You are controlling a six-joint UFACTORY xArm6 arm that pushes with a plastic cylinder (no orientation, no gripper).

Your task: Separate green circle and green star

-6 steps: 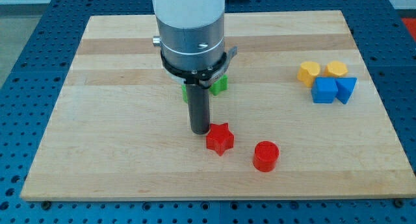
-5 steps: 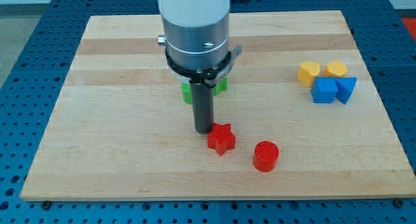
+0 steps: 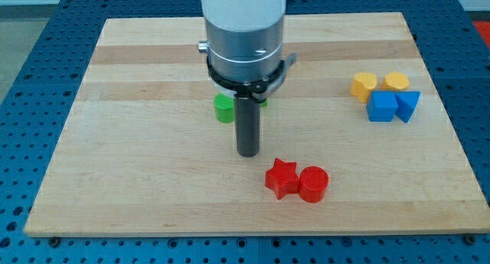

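The green circle (image 3: 223,109) sits on the wooden board (image 3: 138,157) just left of the rod. The green star (image 3: 264,102) is almost wholly hidden behind the arm's grey collar; only a sliver shows at the collar's right edge. My tip (image 3: 247,153) rests on the board below and to the right of the green circle, and up and to the left of the red star (image 3: 282,178). The tip touches no block.
A red circle (image 3: 313,184) lies against the red star's right side. At the view's right, two yellow blocks (image 3: 364,86) (image 3: 396,82) sit above a blue cube (image 3: 381,107) and a blue triangle-like block (image 3: 408,105).
The arm has moved to the right. The red star has slid right and down until it touches the red circle. The green circle is now uncovered; the green star is more hidden.
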